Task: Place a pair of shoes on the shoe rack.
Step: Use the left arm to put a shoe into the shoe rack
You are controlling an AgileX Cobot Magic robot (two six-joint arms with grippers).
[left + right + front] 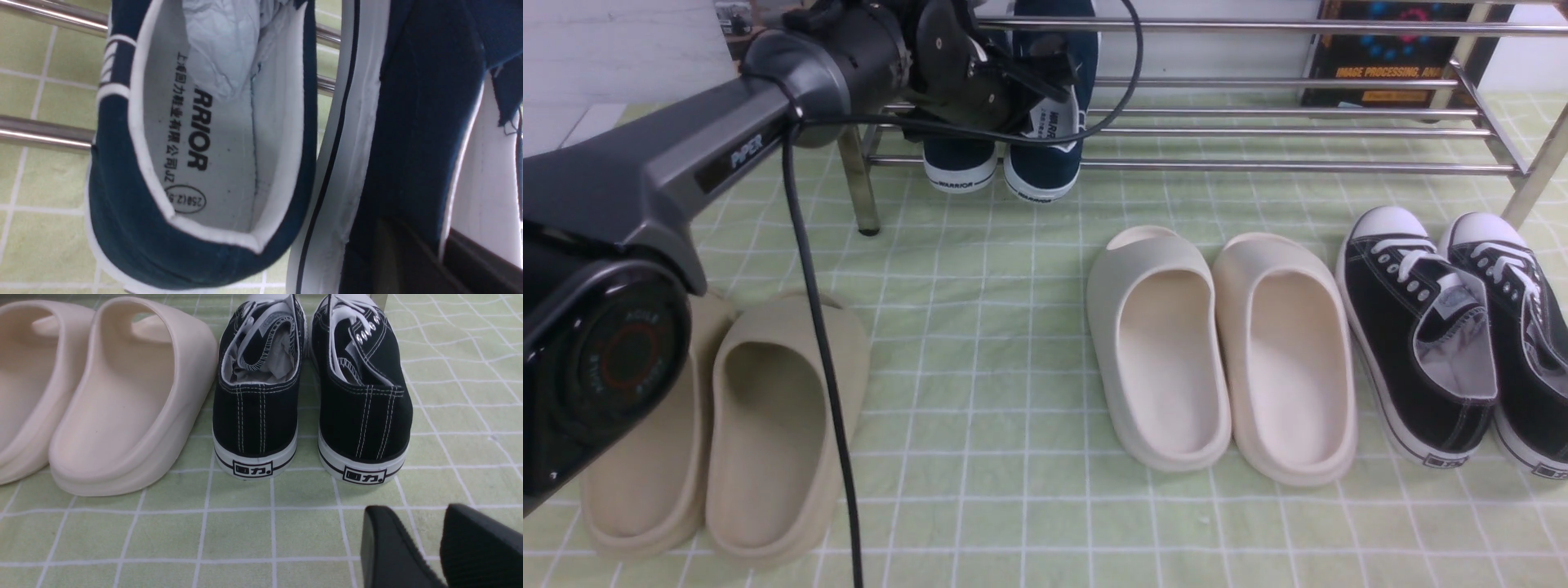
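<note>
Over the shoe rack (1258,166), outstretched left gripper (1049,82) grips one navy sneaker (1039,163).

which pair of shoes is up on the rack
The navy-blue slip-on pair, resting on the chrome bars of the shoe rack; the beige slides, cream slides and black lace-ups all sit on the green checked cloth.

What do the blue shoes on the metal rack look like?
The navy shoes are canvas slip-ons with white rubber soles, a thin dark stripe round the soles, white-trimmed openings, and WARRIOR printed on the heels and insole. Crumpled paper stuffs one. They sit side by side on the shoe rack's chrome bars near its left end, heels toward the camera and poking past the front bar. The left end effector pinches one shoe's side wall.
</note>
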